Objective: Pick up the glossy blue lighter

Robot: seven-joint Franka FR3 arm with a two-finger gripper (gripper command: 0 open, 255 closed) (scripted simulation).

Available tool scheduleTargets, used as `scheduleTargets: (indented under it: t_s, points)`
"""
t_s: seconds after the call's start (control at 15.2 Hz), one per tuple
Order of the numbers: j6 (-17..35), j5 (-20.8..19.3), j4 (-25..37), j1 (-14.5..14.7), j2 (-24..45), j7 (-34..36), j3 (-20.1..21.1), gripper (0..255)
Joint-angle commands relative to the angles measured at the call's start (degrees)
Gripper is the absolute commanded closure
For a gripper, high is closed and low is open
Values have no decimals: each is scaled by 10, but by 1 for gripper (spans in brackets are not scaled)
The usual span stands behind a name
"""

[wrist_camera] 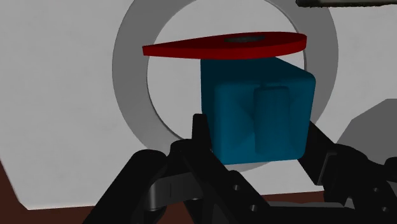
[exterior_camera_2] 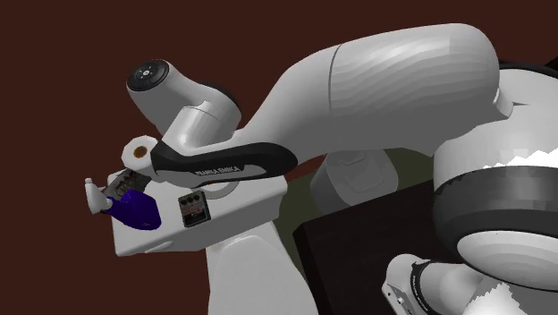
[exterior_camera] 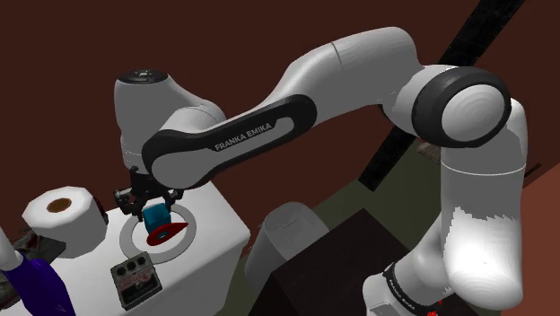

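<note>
- Lower left, shoulder view: black two-finger hand (exterior_camera: 153, 207) pinching glossy blue blocky lighter (exterior_camera: 158, 218).
- Lighter squarely between fingers (wrist_camera: 198, 133), flat red teardrop piece (wrist_camera: 226, 46) just beyond it.

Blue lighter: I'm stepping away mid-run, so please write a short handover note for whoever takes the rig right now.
End effector: shut on the blue lighter, one finger against each side.
Lighter: upright over the grey-rimmed white plate on the white table, right next to a flat red piece on that plate.
Done: approach and grasp.
Left: the lift. I cannot tell whether the lighter is off the plate yet. A straight upward pull looks safest, to avoid catching the red piece.
</note>
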Motion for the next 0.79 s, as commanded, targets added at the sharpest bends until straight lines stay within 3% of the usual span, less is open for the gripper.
scheduleTargets:
  t_s: [0.0, 0.73]
  points:
    - [1, 0, 0, 0, 0, 0, 0, 255]
    - [-27, 10, 9, -4, -20, -5, 7, 255]
